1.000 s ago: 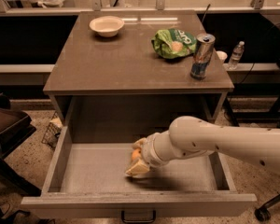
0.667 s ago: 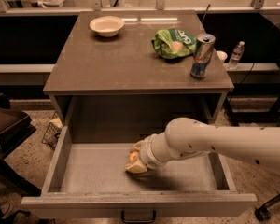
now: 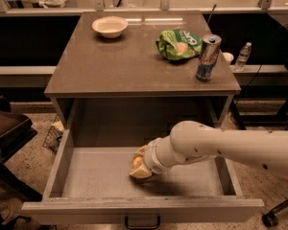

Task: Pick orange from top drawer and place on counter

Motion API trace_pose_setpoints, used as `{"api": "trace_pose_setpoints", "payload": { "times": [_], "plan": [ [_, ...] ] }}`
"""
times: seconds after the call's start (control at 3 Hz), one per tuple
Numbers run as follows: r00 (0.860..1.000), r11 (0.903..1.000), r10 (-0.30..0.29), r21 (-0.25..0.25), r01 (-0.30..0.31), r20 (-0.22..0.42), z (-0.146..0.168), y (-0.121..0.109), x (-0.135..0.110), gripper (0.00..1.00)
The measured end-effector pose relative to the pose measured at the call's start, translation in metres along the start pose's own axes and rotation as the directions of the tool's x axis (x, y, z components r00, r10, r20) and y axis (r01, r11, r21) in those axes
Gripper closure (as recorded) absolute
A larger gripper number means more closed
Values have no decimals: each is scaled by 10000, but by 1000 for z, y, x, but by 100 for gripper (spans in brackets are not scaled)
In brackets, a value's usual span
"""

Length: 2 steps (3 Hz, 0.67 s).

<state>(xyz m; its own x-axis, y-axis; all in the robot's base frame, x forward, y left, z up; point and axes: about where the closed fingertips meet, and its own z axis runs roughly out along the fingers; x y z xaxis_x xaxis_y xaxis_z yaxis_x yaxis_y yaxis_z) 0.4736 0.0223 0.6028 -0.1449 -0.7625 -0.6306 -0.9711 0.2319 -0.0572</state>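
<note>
The top drawer (image 3: 86, 181) is pulled fully open below the counter (image 3: 134, 61). My gripper (image 3: 139, 165) reaches in from the right and sits low over the drawer floor, near its middle. Its pale fingers (image 3: 140, 173) are closed around the orange (image 3: 136, 162), which shows only as a small orange patch between them. The orange and the gripper are at the drawer floor. My white arm (image 3: 221, 145) crosses over the drawer's right side.
On the counter stand a white bowl (image 3: 109, 26) at the back left, a green chip bag (image 3: 179, 43) and a tall can (image 3: 208, 58) at the right. A small bottle (image 3: 243, 55) stands on a ledge beyond. A dark chair (image 3: 5, 128) is left of the cabinet.
My gripper has shifted slightly to the left inside the drawer and stays low around the orange. Nothing on the counter has moved.
</note>
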Motion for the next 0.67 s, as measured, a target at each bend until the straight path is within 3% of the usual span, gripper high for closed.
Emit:
{"api": "trace_pose_setpoints", "payload": {
  "times": [0.67],
  "plan": [
    [9998, 9998, -105, -149, 107, 174, -14, -2, -10, 100]
  ]
}}
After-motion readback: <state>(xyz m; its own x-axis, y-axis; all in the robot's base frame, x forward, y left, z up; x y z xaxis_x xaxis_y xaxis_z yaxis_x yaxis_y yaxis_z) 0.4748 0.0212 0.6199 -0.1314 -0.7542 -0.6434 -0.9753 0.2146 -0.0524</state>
